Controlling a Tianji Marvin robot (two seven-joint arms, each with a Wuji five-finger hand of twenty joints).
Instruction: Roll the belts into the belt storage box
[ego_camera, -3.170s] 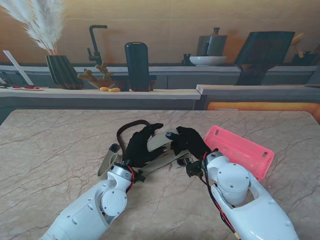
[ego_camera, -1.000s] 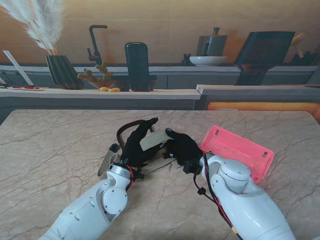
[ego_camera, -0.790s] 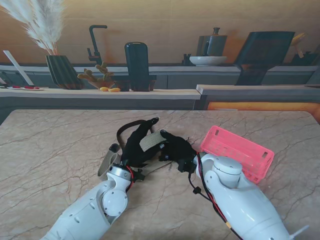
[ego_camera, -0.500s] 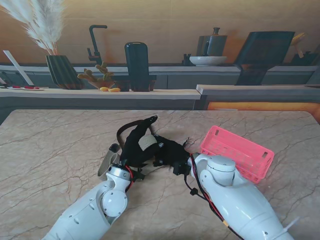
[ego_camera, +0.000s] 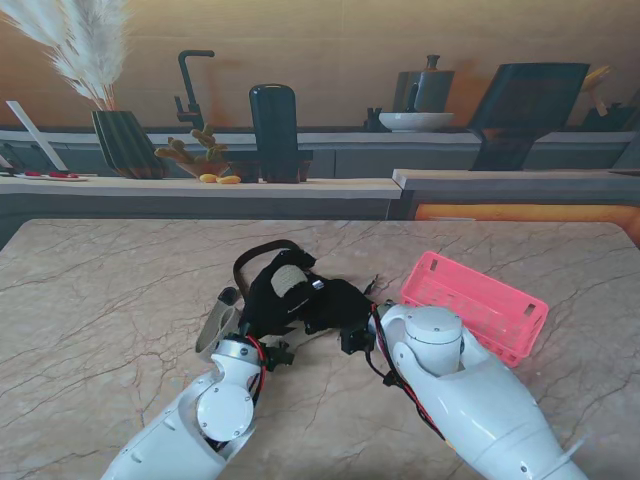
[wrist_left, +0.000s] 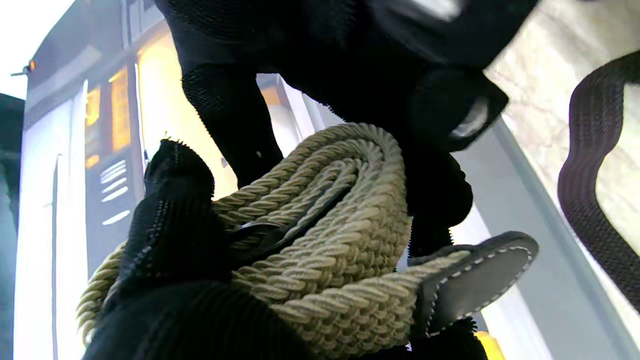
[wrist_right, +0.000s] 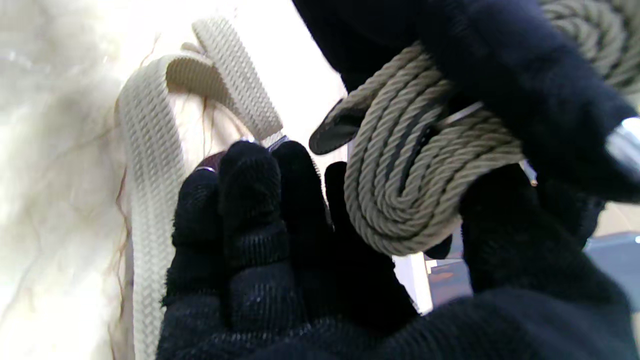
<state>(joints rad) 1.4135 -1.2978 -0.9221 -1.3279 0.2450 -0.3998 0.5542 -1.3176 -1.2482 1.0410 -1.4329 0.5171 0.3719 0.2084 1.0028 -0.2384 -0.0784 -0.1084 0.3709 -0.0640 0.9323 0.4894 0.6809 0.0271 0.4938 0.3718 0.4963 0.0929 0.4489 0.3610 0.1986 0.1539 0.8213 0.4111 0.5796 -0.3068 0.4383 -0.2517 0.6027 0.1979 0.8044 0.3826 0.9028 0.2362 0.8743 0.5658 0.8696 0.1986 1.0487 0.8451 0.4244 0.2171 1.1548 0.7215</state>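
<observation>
Khaki braided belt (wrist_left: 320, 235): woven of twisted cord, wound into a tight flat coil of several turns, with a dark leather tip (wrist_left: 475, 285) stitched in pale thread sticking out from the outer turn. The coil is held off the marble table (ego_camera: 110, 290), over the table's middle, between the two black-gloved hands. In the wrist views the coil is oval rather than round, and its turns are partly hidden by the gloves. In the stand view only a small pale patch of it shows between the gloves, so its long axis relative to the table edges cannot be told. Left hand (ego_camera: 268, 292): fingers closed around the coil, thumb pressed on its face. Right hand (ego_camera: 340, 300): partly open at the same coil from the right, its thumb and fingers below and beside the coil in the right wrist view. A second, cream ribbed belt (wrist_right: 150, 165) lies loose on the table on the left side of the hands, partly folded over itself. A dark brown belt (ego_camera: 252, 256) arcs in a loop on the table just beyond the left hand. Pink belt storage box (ego_camera: 480, 300) sits on the table to the right of the hands, near the right forearm, long axis running diagonally toward the right edge.
</observation>
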